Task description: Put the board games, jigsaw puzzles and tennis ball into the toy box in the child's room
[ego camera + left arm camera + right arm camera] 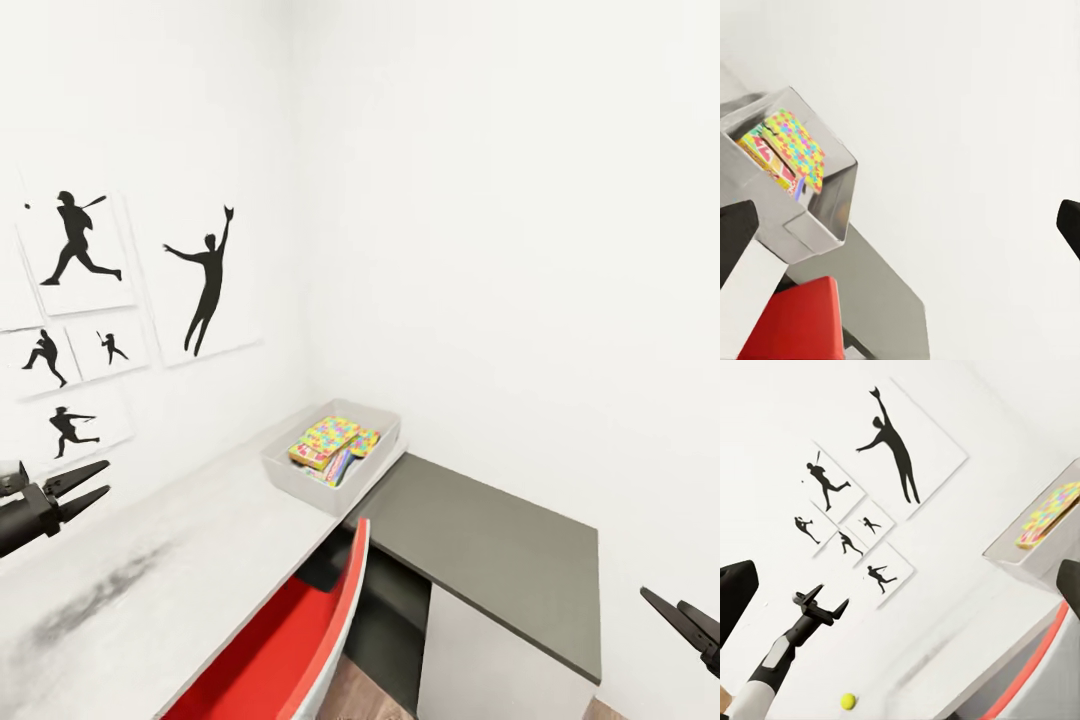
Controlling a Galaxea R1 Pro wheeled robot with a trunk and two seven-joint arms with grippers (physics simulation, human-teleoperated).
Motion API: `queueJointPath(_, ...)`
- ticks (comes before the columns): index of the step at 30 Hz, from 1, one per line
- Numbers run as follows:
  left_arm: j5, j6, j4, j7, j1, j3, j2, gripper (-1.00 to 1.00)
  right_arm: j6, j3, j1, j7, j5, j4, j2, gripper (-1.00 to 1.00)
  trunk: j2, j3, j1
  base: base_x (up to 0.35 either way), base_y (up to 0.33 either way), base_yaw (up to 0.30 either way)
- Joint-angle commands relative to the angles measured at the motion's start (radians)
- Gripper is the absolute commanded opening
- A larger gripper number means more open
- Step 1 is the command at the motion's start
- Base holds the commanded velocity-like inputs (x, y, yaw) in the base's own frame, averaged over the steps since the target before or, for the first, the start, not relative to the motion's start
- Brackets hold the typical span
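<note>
The grey toy box [298, 488] stands at the far end of the white table [150, 580], near the room's corner. Inside it lie colourful game and puzzle boxes [326, 440], the top one patterned with multicolour pieces [795, 142]. A yellow-green tennis ball [848, 701] rests on the white table, under my left arm. My left gripper [106, 477] hovers open and empty over the table's near left part, well short of the box. My right gripper [662, 600] is open and empty at the lower right, just right of the dark desk. The bed is out of view.
A red chair [285, 640] is tucked under the white table's front edge. A dark grey desk [500, 550] adjoins the table on the right, along the white wall. Baseball silhouette posters [205, 285] hang on the left wall.
</note>
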Motion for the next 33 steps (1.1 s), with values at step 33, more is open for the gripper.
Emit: queueJointPath(33, -0.003, 0.003, 0.001, -0.005, -0.001, 0.001, 0.000, 1.00, 0.008, 0.000, 0.000, -0.004, -0.006, -0.010, 0.000, 1.00, -0.001, 0.013, 0.000, -0.043, 0.128, 0.274)
